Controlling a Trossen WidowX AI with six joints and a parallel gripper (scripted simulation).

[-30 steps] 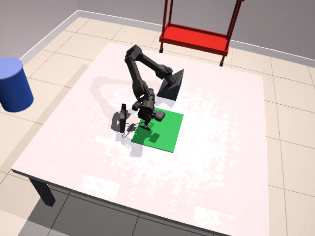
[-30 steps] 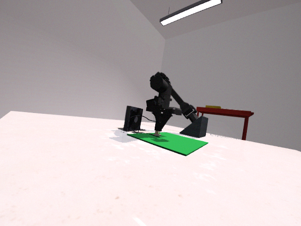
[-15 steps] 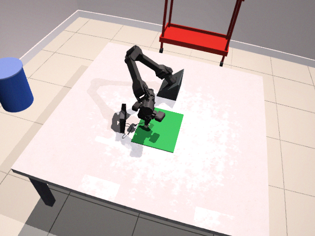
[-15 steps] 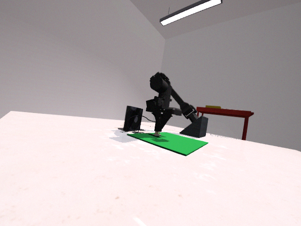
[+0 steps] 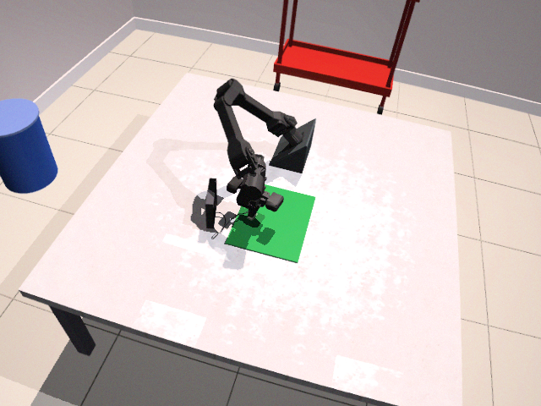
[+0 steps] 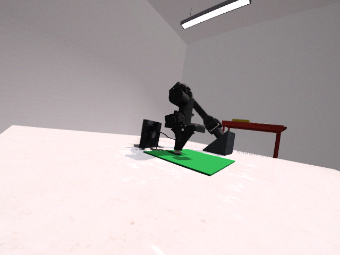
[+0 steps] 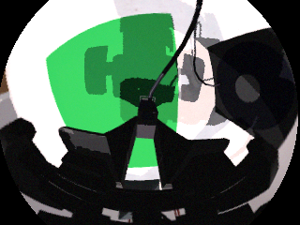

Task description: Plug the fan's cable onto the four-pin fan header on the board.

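Observation:
The green board (image 5: 290, 227) (image 6: 208, 163) (image 7: 70, 108) lies flat on the table. My gripper (image 5: 251, 216) (image 6: 178, 149) (image 7: 145, 120) points down, shut on the fan's plug (image 7: 147, 99), low over the board's fan-side part. Only the plug's end shows past the fingertips in the wrist view. A small pale piece (image 6: 177, 152) shows between fingertips and board; whether it is plug or header I cannot tell. The four-pin header is otherwise hidden, so how far the plug is seated is not visible. The black cable (image 6: 166, 135) (image 7: 180, 49) runs from the plug towards the fan.
The black fan (image 5: 211, 205) (image 6: 150, 134) (image 7: 267, 61) stands upright beside the board, with slack cable looping between them. The arm's dark wedge-shaped base (image 5: 301, 150) (image 6: 226, 144) stands behind the board. A red cart (image 5: 336, 65) (image 6: 252, 126) and a blue bin (image 5: 26, 152) are off the table.

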